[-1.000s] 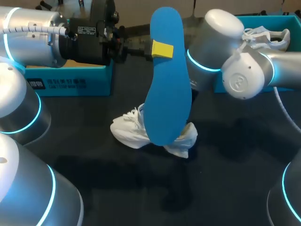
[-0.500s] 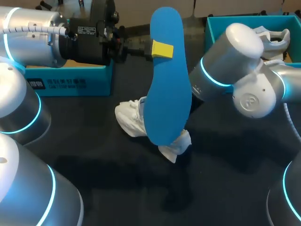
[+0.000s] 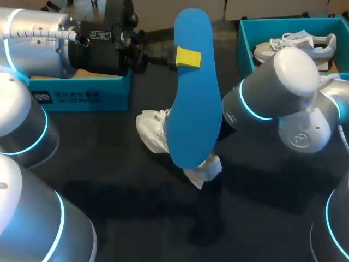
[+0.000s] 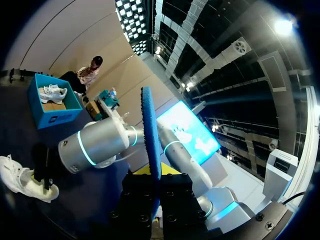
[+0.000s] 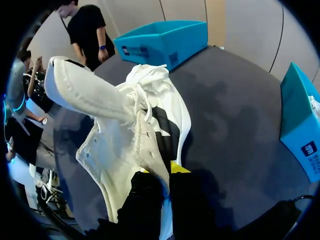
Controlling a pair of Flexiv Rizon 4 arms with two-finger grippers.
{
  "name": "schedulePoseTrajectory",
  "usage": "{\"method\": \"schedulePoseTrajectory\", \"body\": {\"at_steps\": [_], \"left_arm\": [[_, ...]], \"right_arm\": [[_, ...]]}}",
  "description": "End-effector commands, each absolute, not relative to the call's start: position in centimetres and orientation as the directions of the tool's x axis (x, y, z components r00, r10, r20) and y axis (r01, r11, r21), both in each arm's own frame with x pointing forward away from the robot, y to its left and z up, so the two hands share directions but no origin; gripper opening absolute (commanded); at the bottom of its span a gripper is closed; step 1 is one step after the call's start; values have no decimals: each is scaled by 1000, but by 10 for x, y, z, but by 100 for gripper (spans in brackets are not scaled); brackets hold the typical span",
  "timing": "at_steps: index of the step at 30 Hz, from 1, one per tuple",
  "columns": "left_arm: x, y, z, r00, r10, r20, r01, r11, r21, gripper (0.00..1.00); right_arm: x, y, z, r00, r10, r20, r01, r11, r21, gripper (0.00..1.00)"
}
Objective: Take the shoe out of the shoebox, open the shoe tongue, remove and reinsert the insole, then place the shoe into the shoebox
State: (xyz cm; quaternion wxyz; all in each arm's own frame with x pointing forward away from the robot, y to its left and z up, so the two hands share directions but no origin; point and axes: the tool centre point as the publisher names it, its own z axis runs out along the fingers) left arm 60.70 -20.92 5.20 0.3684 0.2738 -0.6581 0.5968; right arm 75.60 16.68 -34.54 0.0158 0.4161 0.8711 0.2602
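1. Our left claw is clamped on a long blue foam insole. One yellow tip presses its flat face near the upper end, and it is held upright, high above the dark counter.
2. Our right claw is pinched on the upper edge of a white lace-up sneaker. The fabric is caught between its fingers, and the tongue and laces are pulled up and back, so the mouth gapes.
3. The sneaker rests on the counter directly below the insole, near the middle. In the head view the insole hides much of it, along with the right claw.
4. Behind and to our right stands an open teal cardboard shoebox with a second pale sneaker lying inside. A second teal box sits behind to our left, partly under our left arm.
5. As we judge it, the sneaker is out of its box, the tongue is open and the insole is out.
6. What remains is to feed the insole back in and seat it flat, then return the sneaker to the shoebox. That puts us roughly halfway.
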Motion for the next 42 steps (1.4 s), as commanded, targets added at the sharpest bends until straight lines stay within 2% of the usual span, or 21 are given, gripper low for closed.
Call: {"method": "schedulePoseTrajectory", "body": {"at_steps": [1, 7, 13, 14, 18, 23, 26, 35, 42], "left_arm": [[608, -211, 52, -578, 80, 812, -800, 138, -583, 0], [608, -211, 52, -578, 80, 812, -800, 138, -583, 0], [608, -211, 52, -578, 80, 812, -800, 138, -583, 0], [608, -211, 52, -578, 80, 812, -800, 138, -583, 0], [608, -211, 52, -578, 80, 812, -800, 138, -583, 0], [608, -211, 52, -578, 80, 812, -800, 138, -583, 0], [608, -211, 52, -578, 80, 812, -800, 138, -583, 0], [608, -211, 52, -578, 80, 812, -800, 138, -583, 0], [608, -211, 52, -578, 80, 812, -800, 138, -583, 0]], "right_arm": [[755, 167, -345, -652, 734, 189, 716, 516, 470, 0], [755, 167, -345, -652, 734, 189, 716, 516, 470, 0], [752, 153, -351, -437, 844, 309, 861, 294, 415, 0], [753, 151, -350, -419, 849, 322, 858, 254, 447, 0], [753, 149, -350, -295, 892, 341, 916, 163, 366, 0], [757, 153, -351, -142, 908, 395, 940, -2, 342, 0], [762, 157, -350, -85, 923, 374, 949, -40, 314, 0], [764, 159, -356, -7, 929, 369, 947, -113, 301, 0], [763, 165, -365, -19, 929, 369, 949, -100, 300, 0]]}}
